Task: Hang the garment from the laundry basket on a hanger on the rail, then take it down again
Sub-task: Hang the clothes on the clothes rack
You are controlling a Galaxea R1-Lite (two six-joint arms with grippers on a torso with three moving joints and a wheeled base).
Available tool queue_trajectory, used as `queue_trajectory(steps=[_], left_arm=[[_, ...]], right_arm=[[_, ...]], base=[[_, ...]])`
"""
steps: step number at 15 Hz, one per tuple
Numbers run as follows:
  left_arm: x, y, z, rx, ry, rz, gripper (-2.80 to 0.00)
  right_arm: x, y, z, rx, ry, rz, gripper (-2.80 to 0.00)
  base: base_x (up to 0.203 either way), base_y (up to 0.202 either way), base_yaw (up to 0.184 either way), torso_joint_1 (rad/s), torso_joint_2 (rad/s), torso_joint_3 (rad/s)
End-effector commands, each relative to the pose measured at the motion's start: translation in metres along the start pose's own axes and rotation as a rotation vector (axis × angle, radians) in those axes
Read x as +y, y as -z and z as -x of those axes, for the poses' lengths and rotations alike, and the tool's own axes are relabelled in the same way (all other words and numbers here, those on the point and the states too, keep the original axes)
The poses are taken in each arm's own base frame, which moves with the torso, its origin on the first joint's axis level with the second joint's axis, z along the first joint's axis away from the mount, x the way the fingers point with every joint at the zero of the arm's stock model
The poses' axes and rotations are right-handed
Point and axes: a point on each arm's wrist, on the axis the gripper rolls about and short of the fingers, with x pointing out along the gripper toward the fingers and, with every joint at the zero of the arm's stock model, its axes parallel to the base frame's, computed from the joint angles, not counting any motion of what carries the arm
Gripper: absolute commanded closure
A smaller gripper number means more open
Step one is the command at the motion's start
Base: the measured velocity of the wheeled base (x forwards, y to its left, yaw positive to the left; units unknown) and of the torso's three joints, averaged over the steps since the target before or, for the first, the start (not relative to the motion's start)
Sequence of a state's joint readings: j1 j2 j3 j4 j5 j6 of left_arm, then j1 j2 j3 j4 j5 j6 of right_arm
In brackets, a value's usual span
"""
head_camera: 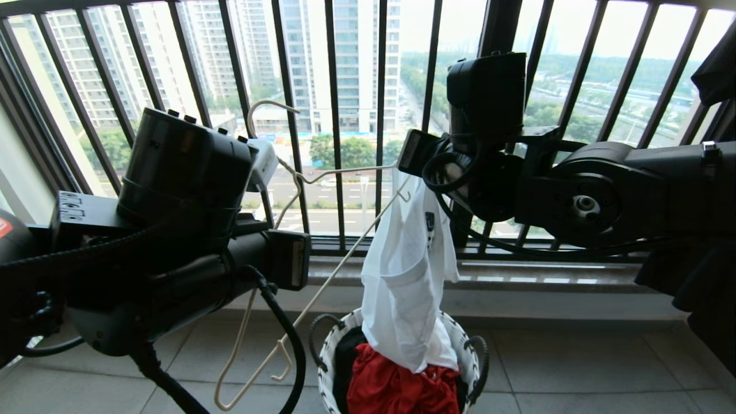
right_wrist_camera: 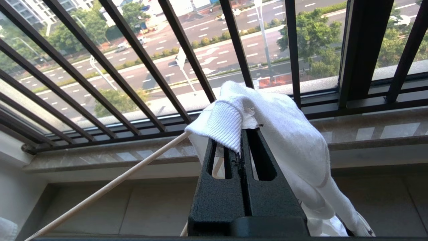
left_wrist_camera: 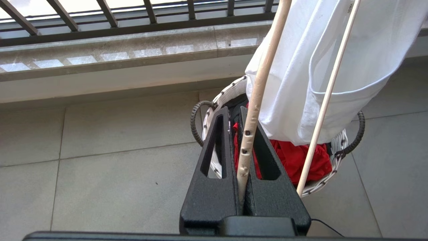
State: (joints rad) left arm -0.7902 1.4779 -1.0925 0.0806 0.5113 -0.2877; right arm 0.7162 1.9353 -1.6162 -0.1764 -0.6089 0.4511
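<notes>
The left gripper (left_wrist_camera: 239, 140) pinches the hanger (left_wrist_camera: 255, 100) by one arm. The right gripper (right_wrist_camera: 241, 147) is pressed together on the shirt (right_wrist_camera: 287, 134) collar, just beside the hanger's far tip. The shirt's hem trails below both into the basket (head_camera: 328, 351); open floor (left_wrist_camera: 100, 160) lies left of it.

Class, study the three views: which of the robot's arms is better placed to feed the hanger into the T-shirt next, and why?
Probably the left. Its tool is shut on the thin cream-white wire hanger, whose arm already lies against the white T-shirt. The right tool is shut on the shirt's ribbed collar, holding it above the round white woven basket.
</notes>
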Motion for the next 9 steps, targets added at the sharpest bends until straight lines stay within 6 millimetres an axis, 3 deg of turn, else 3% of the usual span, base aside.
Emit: queue_trajectory(steps=[1,9], left_arm=[[0.000,0.003,-0.001,0.008,-0.004,-0.004,0.00],[-0.019,0.024,-0.004,0.072,0.047,-0.073,0.00]], right_arm=[[0.007,0.007,0.004,0.015,-0.017,0.006,0.00],[0.008,0.007,0.005,0.013,-0.021,0.005,0.00]], base=[[0.000,0.000,0.000,0.000,0.00,0.000],[0.000,0.000,0.000,0.000,0.00,0.000]])
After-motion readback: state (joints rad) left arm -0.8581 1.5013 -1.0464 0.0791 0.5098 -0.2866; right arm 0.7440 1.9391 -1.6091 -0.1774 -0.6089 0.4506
